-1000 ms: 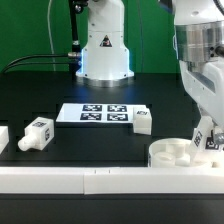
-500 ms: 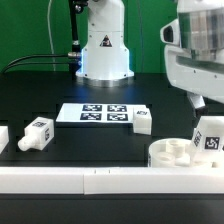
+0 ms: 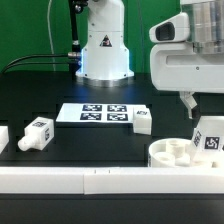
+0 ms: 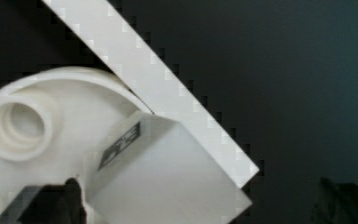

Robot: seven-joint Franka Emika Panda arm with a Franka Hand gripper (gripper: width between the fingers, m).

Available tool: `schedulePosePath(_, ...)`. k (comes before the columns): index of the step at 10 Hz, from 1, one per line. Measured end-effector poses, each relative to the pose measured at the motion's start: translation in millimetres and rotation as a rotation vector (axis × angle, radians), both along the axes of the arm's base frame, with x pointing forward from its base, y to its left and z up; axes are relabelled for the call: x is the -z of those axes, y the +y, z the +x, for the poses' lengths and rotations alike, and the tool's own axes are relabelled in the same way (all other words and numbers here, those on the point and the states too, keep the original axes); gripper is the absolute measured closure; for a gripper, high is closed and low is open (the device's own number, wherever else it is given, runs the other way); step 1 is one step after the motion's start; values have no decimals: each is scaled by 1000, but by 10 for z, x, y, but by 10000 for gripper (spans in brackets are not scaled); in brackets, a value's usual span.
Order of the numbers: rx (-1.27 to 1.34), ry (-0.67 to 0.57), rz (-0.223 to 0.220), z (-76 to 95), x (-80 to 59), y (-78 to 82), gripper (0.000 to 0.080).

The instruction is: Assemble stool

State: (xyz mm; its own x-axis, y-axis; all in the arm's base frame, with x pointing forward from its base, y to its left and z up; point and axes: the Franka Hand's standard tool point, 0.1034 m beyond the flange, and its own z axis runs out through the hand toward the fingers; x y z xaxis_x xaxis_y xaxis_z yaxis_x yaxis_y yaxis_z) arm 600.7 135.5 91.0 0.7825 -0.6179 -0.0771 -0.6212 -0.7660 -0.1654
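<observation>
hand (image 4: 194, 196): fingers wide apart, holding nothing | leg (image 3: 210, 138): upright on seat (image 3: 170, 154), just below hand, not touching | seat: on worktop (image 3: 60, 95), front edge, exterior view's right

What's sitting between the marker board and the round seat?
A loose tagged leg, right beside the marker board, in the exterior view.

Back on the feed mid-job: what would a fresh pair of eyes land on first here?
The leg standing on the round seat at the exterior view's right, with the open hand hanging above it, apart from it. Then two loose legs on the table: one at the exterior view's left, one beside the marker board.
</observation>
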Motion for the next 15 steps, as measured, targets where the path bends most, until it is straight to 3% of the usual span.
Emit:
schedulePosePath(2,-386,-67,-72,9,-72,-7,150)
schedulePosePath(4,-738,-115,-101,0,-67,-33,150)
schedulePosePath(8,-1008,-142,-118,-12,-26,-50,150)
schedulePosePath(10,-1375,-185,-177,-23,-12,-48,150)
schedulePosePath(12,-1742,-204,-207,-10,-13,-120,150)
schedulePosePath(15,-1893,-204,-223,0,-9,-188,150)
